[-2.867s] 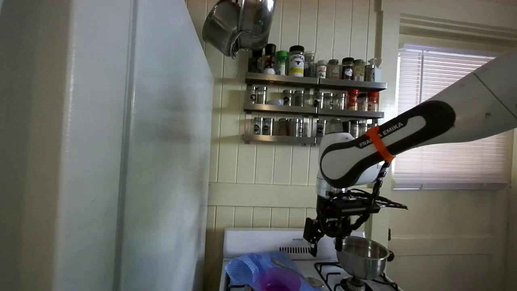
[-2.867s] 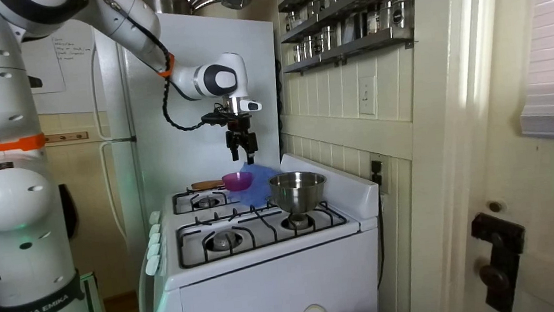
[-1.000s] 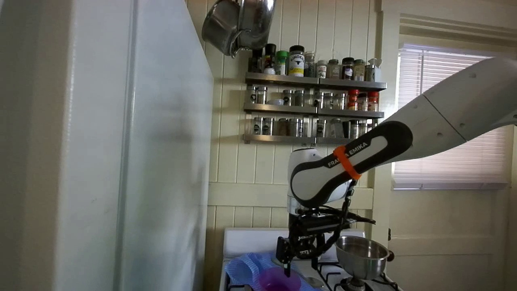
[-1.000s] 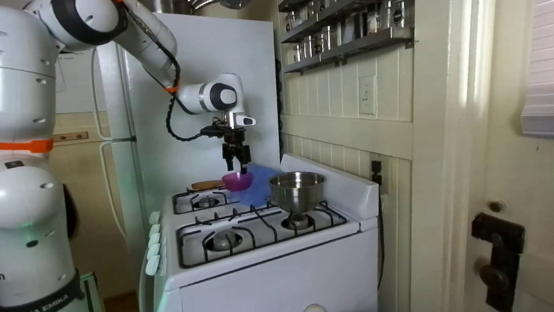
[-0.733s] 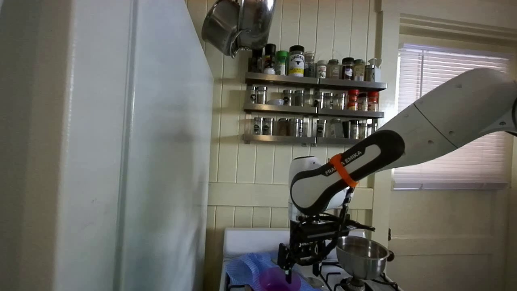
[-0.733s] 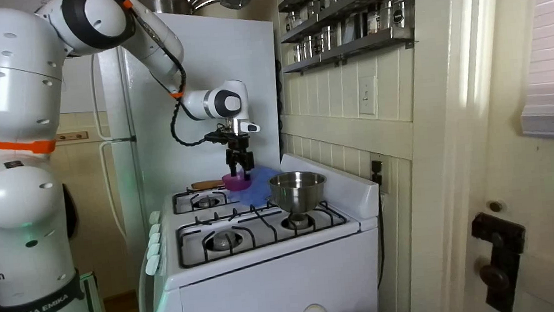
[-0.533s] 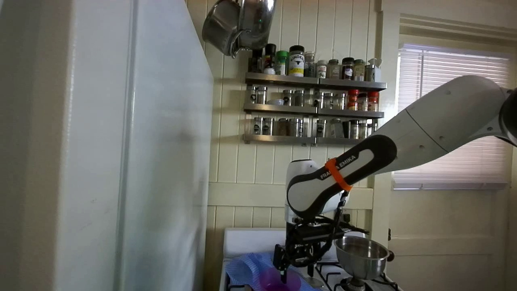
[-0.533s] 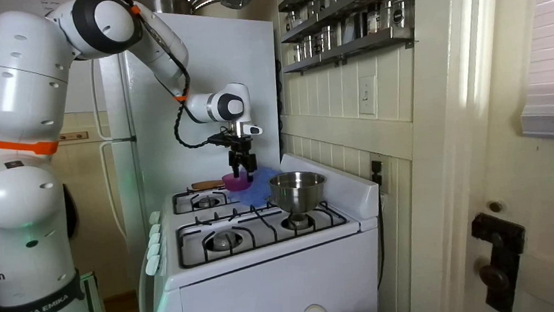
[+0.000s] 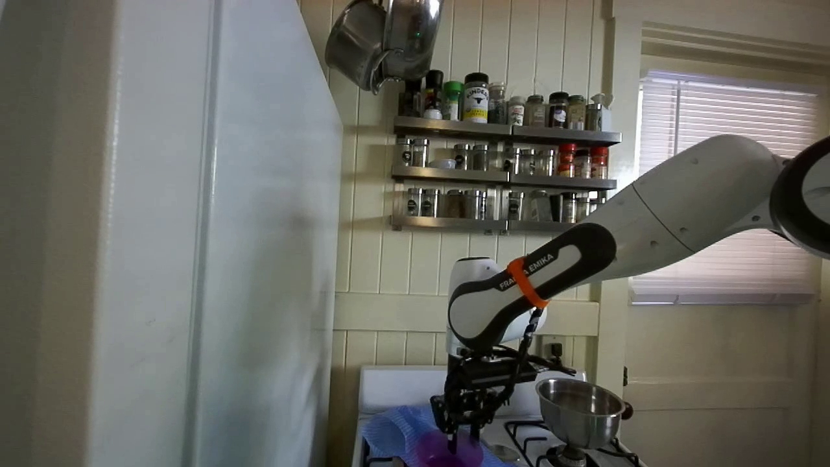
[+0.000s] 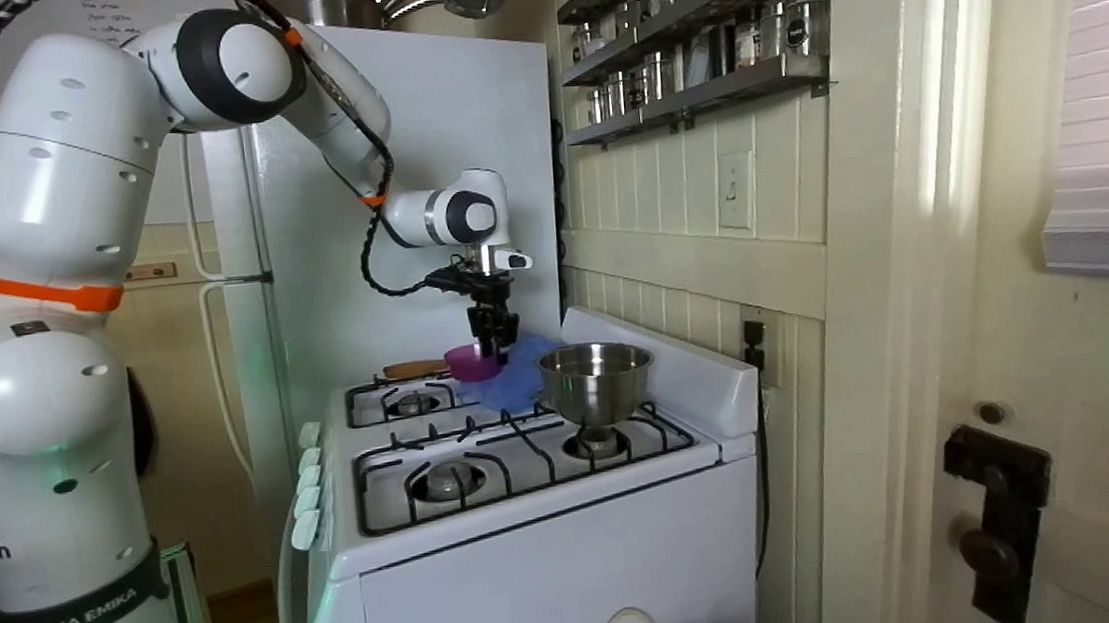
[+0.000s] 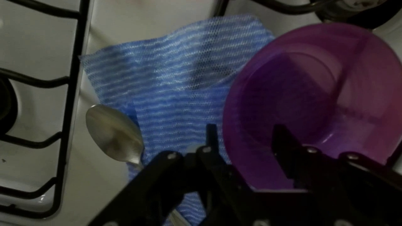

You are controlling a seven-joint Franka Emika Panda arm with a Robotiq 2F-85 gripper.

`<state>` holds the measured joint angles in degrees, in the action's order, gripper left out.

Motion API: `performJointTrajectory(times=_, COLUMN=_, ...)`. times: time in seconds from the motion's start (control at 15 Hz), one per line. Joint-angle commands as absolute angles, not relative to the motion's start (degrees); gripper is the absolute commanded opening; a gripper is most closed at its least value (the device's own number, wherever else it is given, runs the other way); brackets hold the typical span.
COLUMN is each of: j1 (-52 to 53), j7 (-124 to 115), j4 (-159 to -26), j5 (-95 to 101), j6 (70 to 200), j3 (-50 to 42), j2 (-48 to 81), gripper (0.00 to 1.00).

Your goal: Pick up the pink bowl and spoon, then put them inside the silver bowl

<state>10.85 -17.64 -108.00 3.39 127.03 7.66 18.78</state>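
Note:
The pink bowl [image 11: 314, 78], a see-through purple-pink, sits on a blue striped cloth; it also shows in both exterior views [image 9: 431, 447] [image 10: 464, 363]. My gripper [image 11: 245, 127] straddles its near rim: one finger is over the inside, the other outside above the cloth. Gaps show on both sides of the bowl wall, so the jaws stand part-way open, gripping nothing. Left of the bowl in the wrist view lies the metal spoon [image 11: 114, 133], its handle partly hidden under my gripper. The silver bowl [image 10: 596, 388] rests on a back burner, outside the wrist view.
Black burner grates [image 10: 449, 481] cover the white stove top. The blue cloth [image 11: 176, 72] lies beneath the pink bowl and part of the spoon. A brown wooden handle [image 10: 414, 369] is beside the pink bowl. The stove's raised back panel [image 10: 660, 367] and the fridge [image 10: 404, 194] border the area.
My gripper has come down and across to the pink bowl's rim, and its fingers have drawn closer together. The pink bowl and the silver bowl stay where they were.

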Motion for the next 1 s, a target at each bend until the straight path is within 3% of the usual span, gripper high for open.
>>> performJointTrajectory(times=0.0, j1=11.67, j7=-17.39, j4=-106.42, j5=3.41, j6=126.55, j3=6.92, j2=20.15, gripper=0.18)
performJointTrajectory(times=0.2, j1=11.53, j7=-16.87, j4=-106.63, j5=3.30, j6=126.21, j3=6.88, j2=19.92, gripper=0.00)
performJointTrajectory(times=0.93, j1=8.88, j7=-16.19, j4=-118.64, j5=3.02, j6=129.74, j3=5.08, j2=4.27, gripper=0.01)
